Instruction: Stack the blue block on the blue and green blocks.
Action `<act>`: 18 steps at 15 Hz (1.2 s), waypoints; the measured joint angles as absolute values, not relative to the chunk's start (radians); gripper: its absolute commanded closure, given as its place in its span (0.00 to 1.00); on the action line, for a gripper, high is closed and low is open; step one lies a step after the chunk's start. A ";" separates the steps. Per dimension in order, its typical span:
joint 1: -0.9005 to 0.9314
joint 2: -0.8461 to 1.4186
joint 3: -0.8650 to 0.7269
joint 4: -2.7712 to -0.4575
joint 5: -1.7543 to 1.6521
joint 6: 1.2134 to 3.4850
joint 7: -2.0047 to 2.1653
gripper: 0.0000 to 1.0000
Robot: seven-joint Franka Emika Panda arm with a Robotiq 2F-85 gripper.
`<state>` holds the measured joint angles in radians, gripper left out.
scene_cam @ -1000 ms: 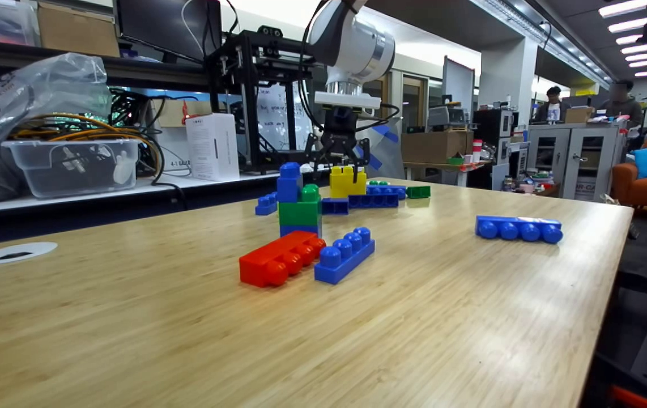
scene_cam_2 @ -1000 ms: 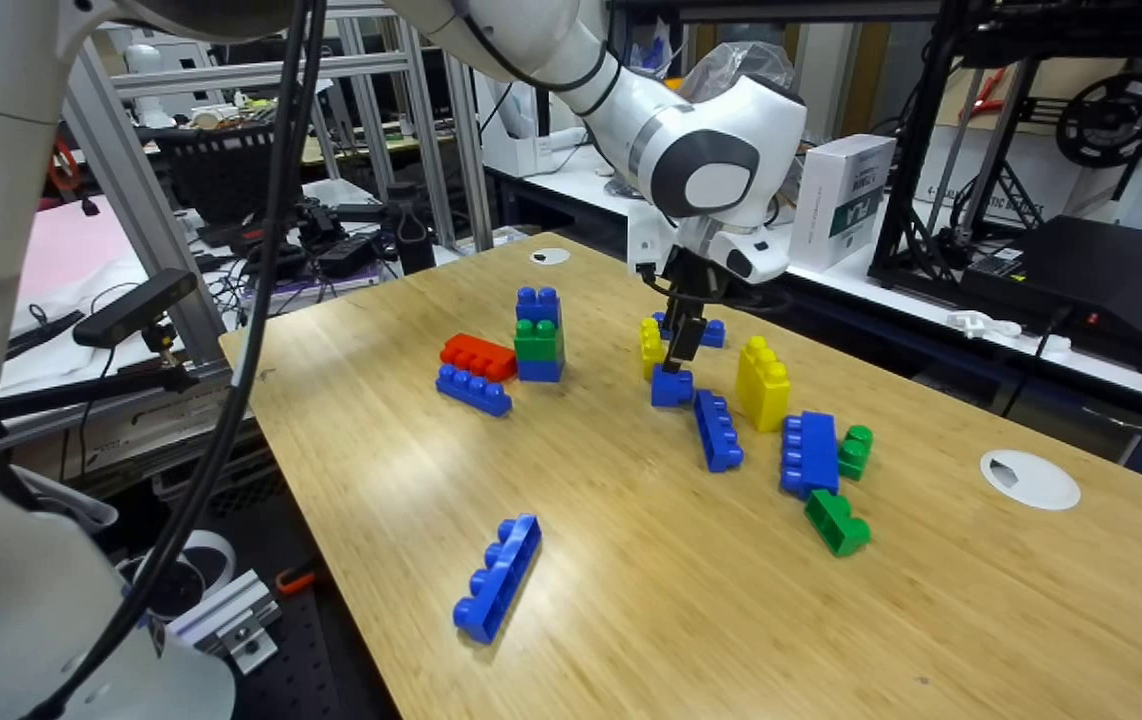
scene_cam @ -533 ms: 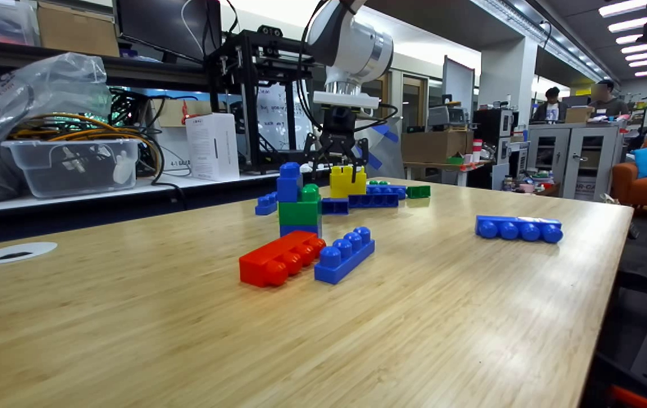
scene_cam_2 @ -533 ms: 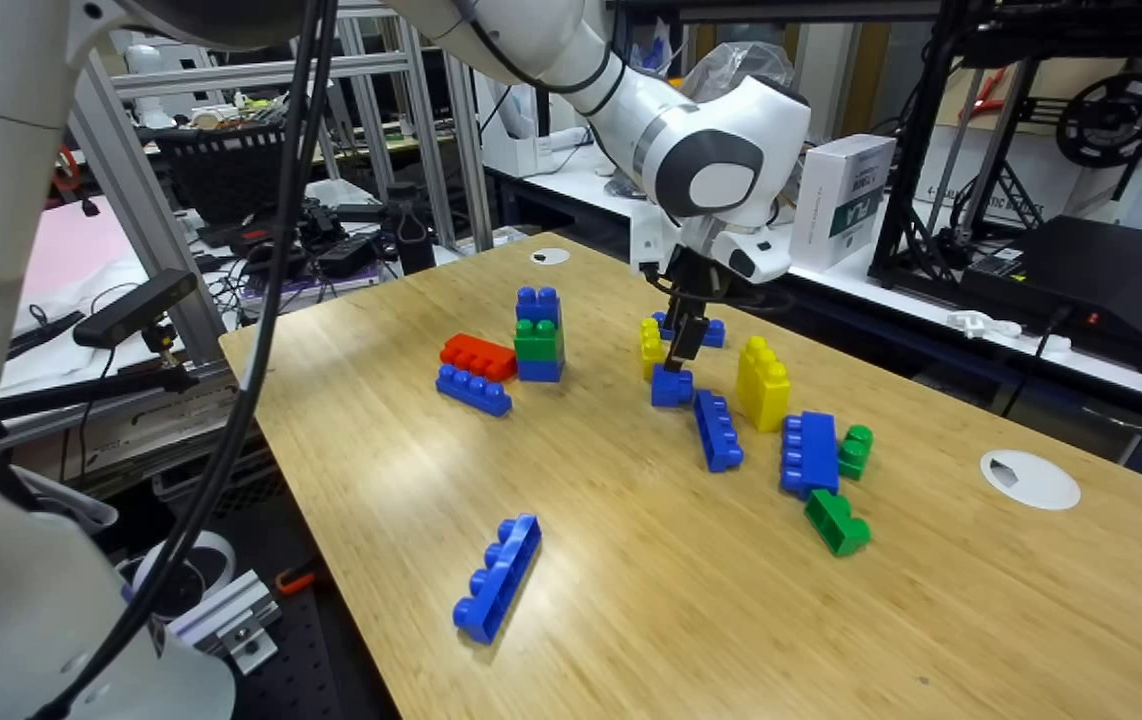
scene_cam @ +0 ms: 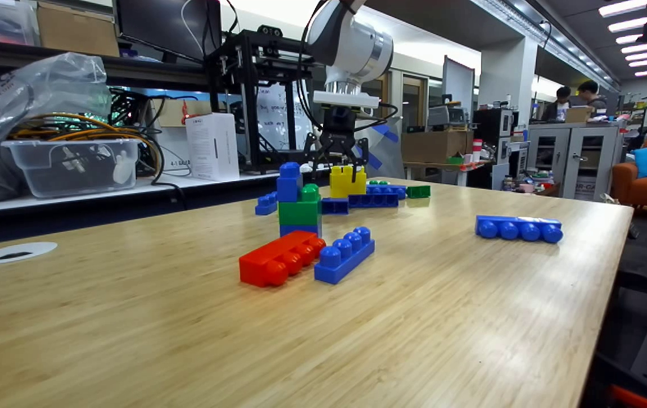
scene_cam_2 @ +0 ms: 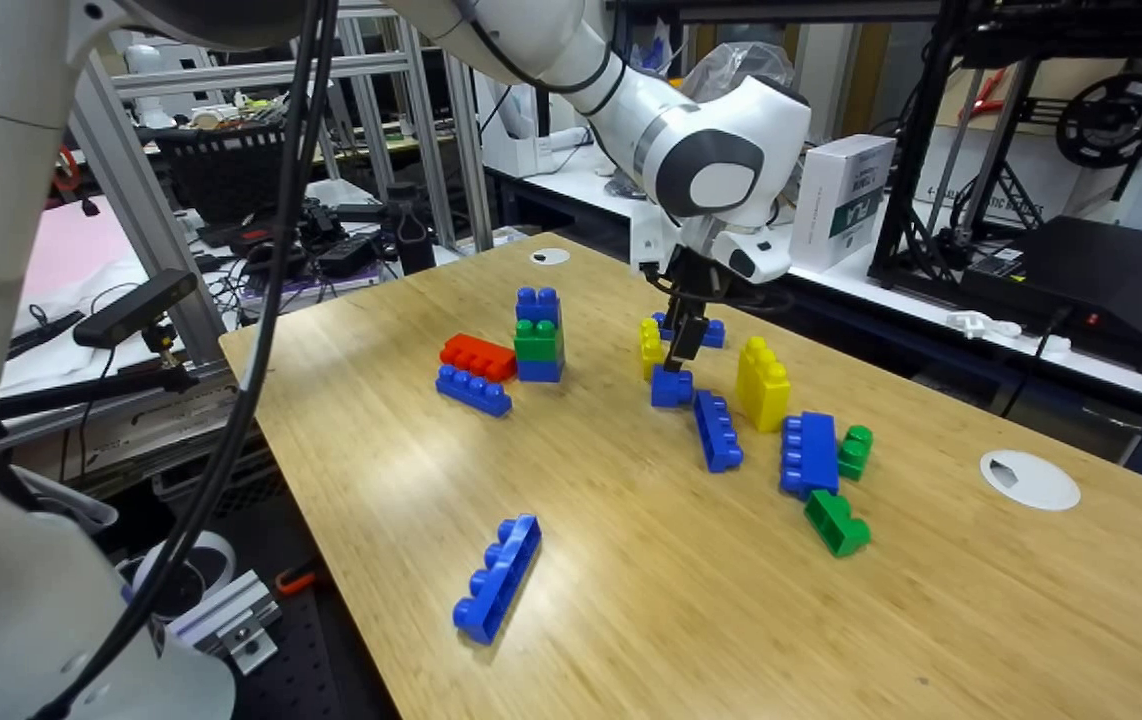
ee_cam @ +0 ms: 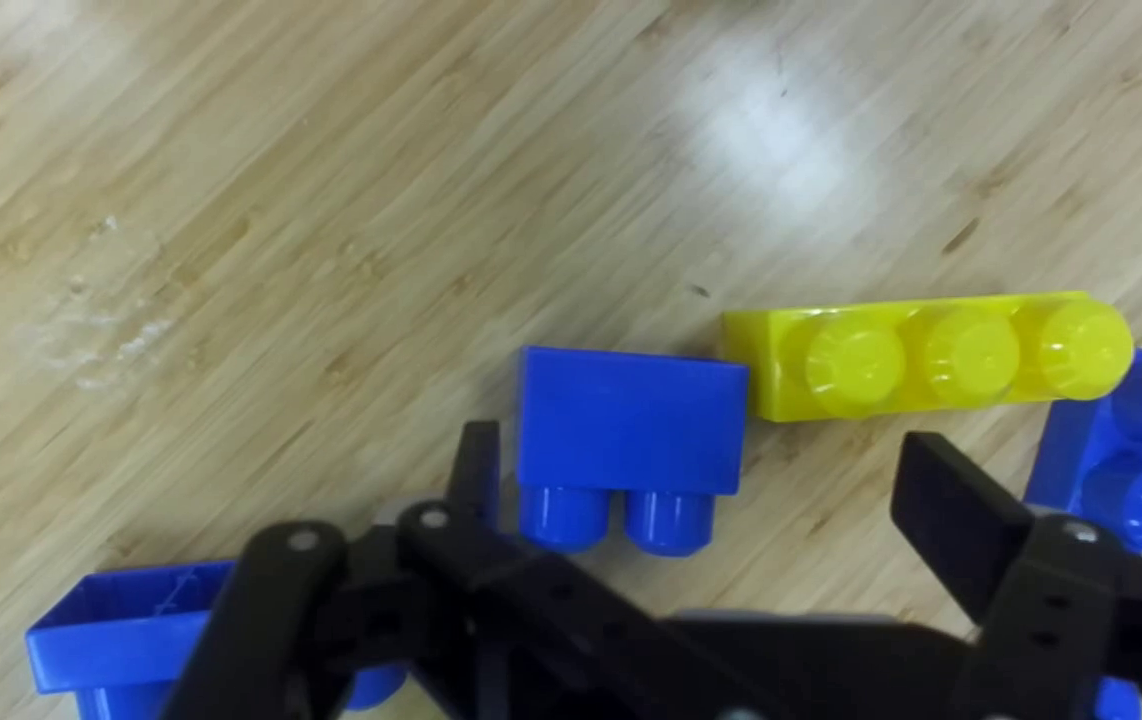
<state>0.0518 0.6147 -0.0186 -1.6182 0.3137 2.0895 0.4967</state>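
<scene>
Over the wooden tabletop [scene_cam_2: 651, 600] reaches the white Franka arm [scene_cam_2: 721, 150], its Robotiq gripper [ee_cam: 696, 475] pointing down with the fingers [ee_cam: 961, 525] spread wide and nothing held. Well apart from it, the blue and green stack [scene_cam_2: 539, 345] stands upright, blue at the base, green above and blue again on part of its top. Near the gripper are a long blue brick [scene_cam_2: 717, 430] and a three-stud yellow brick [ee_cam: 931, 345]. Smaller, the squarish blue block [ee_cam: 634, 425], most likely the piece to stack, lies on its side on the tabletop, between the fingers in the wrist view, closer to one of them. One corner touches the yellow brick or sits just beside it; which is unclear. As moulded plastic it should be light, stiff and hard to damage, though its glossy faces may slip or swivel in an off-centre pinch. The best hold looks to be across its two flat ends, mid-body, with the gripper centred so that the farther finger clears the yellow brick. Lying so, it will probably need turning to seat. Smallest, its round studs [ee_cam: 669, 520] make a poor hold; the bare green studs [scene_cam_2: 544, 328] on the stack look the likely seat.
</scene>
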 measured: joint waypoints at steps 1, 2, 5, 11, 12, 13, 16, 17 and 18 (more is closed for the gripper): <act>0.052 0.615 -0.019 -1.618 0.314 2.089 0.497 0.00; 0.052 0.615 -0.019 -1.618 0.314 2.089 0.497 0.00; 0.052 0.615 -0.019 -1.618 0.314 2.089 0.497 0.00; 0.052 0.615 -0.024 -1.618 0.313 2.090 0.499 0.00; 0.052 0.616 -0.026 -1.617 0.313 2.090 0.499 0.00; 0.051 0.618 -0.029 -1.615 0.313 2.090 0.499 0.00; 0.050 0.644 -0.034 -1.594 0.313 2.090 0.499 0.00; 0.050 0.659 -0.034 -1.583 0.313 2.090 0.499 0.00; 0.050 0.675 -0.034 -1.571 0.313 2.090 0.500 0.00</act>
